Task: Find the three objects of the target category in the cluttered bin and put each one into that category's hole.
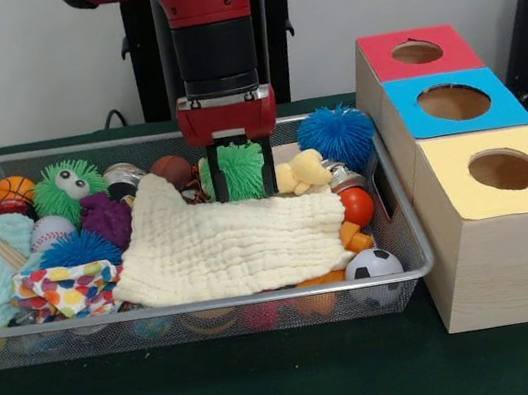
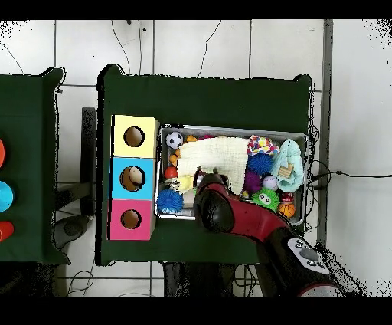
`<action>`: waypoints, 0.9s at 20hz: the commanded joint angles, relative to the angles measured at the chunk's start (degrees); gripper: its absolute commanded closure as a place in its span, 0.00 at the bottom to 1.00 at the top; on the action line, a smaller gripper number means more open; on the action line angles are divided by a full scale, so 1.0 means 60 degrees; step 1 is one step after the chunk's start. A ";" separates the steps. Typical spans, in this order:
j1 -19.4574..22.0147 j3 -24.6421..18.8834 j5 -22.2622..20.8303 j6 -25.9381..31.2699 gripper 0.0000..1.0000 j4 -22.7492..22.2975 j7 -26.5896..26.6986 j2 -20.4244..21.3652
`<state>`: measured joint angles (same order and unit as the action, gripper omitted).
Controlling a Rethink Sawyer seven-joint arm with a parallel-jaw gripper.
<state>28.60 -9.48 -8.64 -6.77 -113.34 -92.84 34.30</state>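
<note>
My gripper [image 1: 243,173] hangs over the back middle of the wire bin [image 1: 261,299]. Its two black fingers [image 1: 219,175] stand on both sides of a green spiky ball [image 1: 242,168], but it is open, not shut on that ball. More spiky balls lie in the bin: a big blue one [image 1: 337,137] at the back right, a green one with eyes [image 1: 68,187], a purple one [image 1: 105,219] and a smaller blue one [image 1: 77,251] at the left. In the overhead view the red arm [image 2: 230,215] hides the gripper; the big blue spiky ball [image 2: 169,201] shows beside it.
A cream cloth [image 1: 231,243] covers the bin's middle. Around it lie a soccer ball [image 1: 374,270], an orange ball [image 1: 357,205], a yellow plush [image 1: 302,172], a baseball [image 1: 51,231] and a basketball [image 1: 11,189]. Right of the bin stand boxes with red [image 1: 416,51], blue [image 1: 453,102] and yellow [image 1: 504,169] holes.
</note>
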 commanded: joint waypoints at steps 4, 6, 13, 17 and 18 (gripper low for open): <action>-0.0381 -0.0072 0.1013 0.1905 0.00 0.0253 -0.1704 0.1084; -0.0713 0.0292 0.1419 0.2171 0.00 -0.0017 -0.2091 0.1334; -0.1136 0.0723 0.2821 0.1855 0.00 -0.0871 -0.3233 0.1459; -0.1240 0.0885 0.3519 0.0841 0.00 -0.1572 -0.3931 0.0904; -0.1263 0.0903 0.3747 0.0711 0.00 -0.1743 -0.4149 0.0735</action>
<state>21.38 -5.34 6.63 0.12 -116.33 -95.16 42.35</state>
